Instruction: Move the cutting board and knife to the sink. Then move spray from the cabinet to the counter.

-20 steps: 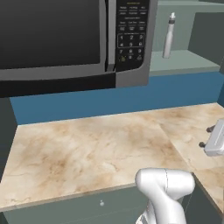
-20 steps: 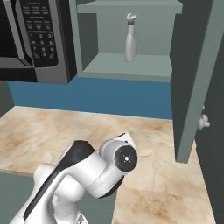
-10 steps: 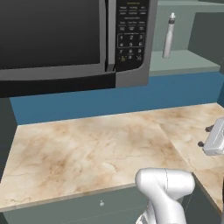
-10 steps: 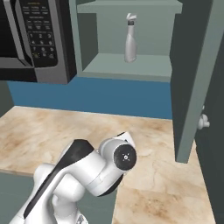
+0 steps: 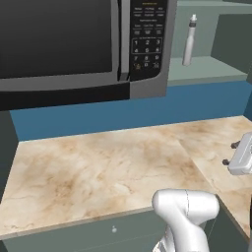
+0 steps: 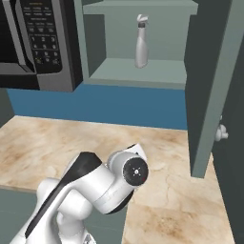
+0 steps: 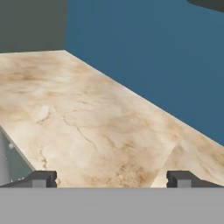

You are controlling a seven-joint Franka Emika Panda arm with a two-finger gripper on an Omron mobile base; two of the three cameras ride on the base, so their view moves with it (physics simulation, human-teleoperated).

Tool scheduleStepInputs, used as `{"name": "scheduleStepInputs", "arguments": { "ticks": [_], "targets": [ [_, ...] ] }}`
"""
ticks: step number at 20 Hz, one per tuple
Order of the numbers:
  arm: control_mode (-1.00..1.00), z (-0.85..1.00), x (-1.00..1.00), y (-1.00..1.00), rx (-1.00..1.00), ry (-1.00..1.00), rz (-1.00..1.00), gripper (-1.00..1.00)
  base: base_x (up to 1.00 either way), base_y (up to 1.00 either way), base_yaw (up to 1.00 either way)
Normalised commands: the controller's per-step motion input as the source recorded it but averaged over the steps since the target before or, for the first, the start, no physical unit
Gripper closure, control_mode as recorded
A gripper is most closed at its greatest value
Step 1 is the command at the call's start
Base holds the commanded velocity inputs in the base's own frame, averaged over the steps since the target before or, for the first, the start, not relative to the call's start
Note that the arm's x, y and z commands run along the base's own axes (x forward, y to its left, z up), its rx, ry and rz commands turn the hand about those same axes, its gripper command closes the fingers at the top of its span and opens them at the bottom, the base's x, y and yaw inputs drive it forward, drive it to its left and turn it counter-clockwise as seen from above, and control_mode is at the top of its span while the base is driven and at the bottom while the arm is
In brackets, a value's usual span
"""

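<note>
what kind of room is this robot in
A kitchen, rendered in simulation: a black microwave hangs over a beige marbled counter, and a grey spray bottle stands in an open cabinet above a blue backsplash.

Matt marbled stone counter (image 5: 98, 162), seemingly smooth

grey spray (image 6: 141, 42), beige brown-veined counter (image 5: 98, 167), blue backsplash (image 7: 144, 57), black microwave (image 5: 59, 44)

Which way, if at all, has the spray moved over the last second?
No. The spray stands upright on the same spot of the cabinet shelf, at the same offset to the right of the microwave.
</note>
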Motion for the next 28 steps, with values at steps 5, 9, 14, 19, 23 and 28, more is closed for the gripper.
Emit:
{"name": "scheduleStepInputs", "arguments": {
  "ticks": [5, 9, 14, 19, 23, 28],
  "targets": [
    [1.00, 0.00, 0.00, 0.00, 0.00, 0.00, 0.00, -1.00, 0.00, 0.00, 0.00],
    [-1.00, 0.00, 0.01, 0.00, 0.00, 0.00, 0.00, -1.00, 0.00, 0.00, 0.00],
    [-1.00, 0.31, 0.00, 0.00, 0.00, 0.00, 0.00, -1.00, 0.00, 0.00, 0.00],
    [-1.00, 0.70, 0.00, 0.00, 0.00, 0.00, 0.00, -1.00, 0.00, 0.00, 0.00],
    [-1.00, 0.73, 0.00, 0.14, -0.03, 0.00, -0.02, -1.00, 0.00, 0.00, 0.00],
    [-1.00, 0.55, 0.13, 0.18, -0.01, 0.00, -0.12, -1.00, 0.00, 0.00, 0.00]
  ]
}}
